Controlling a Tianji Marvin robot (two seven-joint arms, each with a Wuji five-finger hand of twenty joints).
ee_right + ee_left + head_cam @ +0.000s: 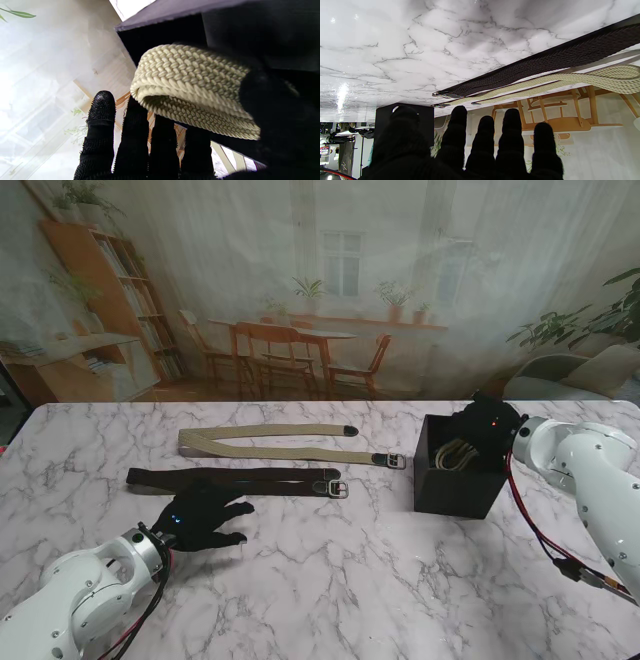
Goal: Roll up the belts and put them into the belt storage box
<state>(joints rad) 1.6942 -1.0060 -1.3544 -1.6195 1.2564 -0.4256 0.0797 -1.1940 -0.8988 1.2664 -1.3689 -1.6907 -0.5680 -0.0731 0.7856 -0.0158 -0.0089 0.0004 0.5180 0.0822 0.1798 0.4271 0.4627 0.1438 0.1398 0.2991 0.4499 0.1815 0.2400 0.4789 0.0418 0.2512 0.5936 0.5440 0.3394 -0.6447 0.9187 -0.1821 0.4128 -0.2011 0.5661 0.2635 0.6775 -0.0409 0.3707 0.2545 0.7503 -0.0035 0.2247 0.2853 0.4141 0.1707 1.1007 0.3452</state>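
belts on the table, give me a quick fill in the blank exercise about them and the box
1. The rolled belt held by the right robot hand over the black box is ____ in colour.
2. Of the two flat belts, the one nearer to me is the ____ belt.
3. The left robot hand holds ____.
4. The box stands to the ____ of the flat beige belt.

Missing words: beige; dark brown; nothing; right

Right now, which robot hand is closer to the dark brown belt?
Left. The left hand sits just nearer to me than the dark brown belt, fingers spread, almost touching it. The right hand is far off to the right, at the black box, holding a rolled beige belt.
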